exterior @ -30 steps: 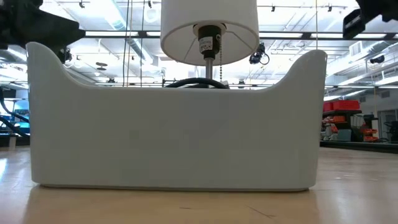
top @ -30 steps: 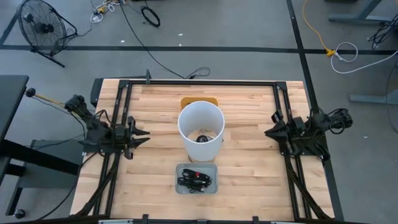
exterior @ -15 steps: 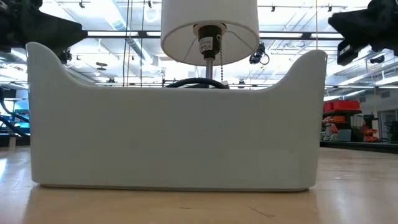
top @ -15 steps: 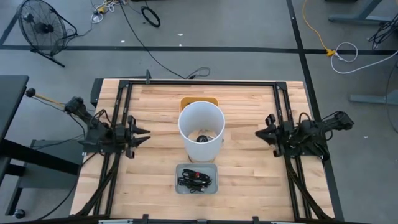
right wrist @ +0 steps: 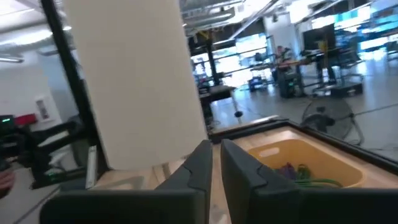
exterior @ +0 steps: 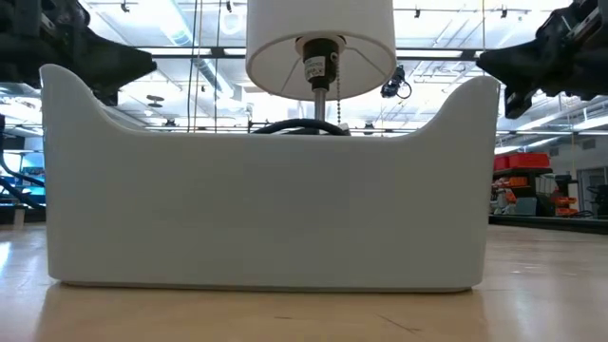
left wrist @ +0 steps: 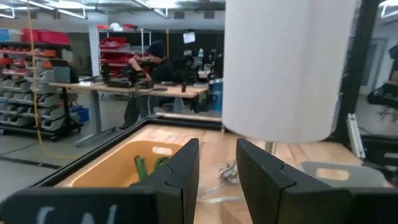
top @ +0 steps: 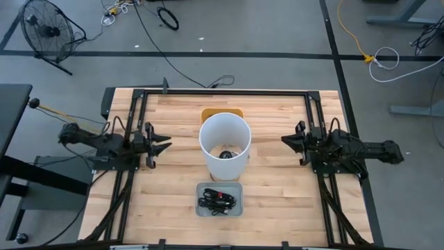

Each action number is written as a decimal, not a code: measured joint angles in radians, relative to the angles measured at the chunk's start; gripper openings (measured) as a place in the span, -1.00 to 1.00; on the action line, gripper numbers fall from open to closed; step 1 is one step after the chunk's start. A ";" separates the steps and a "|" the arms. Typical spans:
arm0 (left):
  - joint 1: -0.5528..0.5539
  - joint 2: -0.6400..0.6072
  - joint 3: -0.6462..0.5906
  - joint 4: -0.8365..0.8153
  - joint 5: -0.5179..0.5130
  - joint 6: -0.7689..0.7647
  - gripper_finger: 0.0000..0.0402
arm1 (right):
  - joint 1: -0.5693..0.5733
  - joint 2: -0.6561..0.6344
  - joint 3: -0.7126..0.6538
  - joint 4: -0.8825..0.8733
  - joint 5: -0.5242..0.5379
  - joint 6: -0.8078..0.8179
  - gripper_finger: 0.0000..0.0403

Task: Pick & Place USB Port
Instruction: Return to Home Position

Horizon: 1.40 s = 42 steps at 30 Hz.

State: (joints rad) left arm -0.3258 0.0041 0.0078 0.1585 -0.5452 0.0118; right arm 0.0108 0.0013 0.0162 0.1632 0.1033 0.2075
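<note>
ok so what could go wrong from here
1. The left gripper and right gripper sit on either side of the white lamp shade, both pointing at it. Any inward drift could knock it over.
2. In the low view, a loop of black cable pokes above the rim of the white bin. It might spring out or catch an arm passing low.
</note>
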 joint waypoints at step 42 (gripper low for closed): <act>0.250 0.159 -0.001 -0.083 0.494 -0.165 -0.45 | -0.066 0.189 0.000 -0.126 -0.215 -0.033 -0.81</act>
State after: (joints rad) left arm -0.0757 0.1635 0.0071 0.0751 -0.0513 -0.1535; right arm -0.0547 0.1905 0.0162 0.0372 -0.1113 0.1749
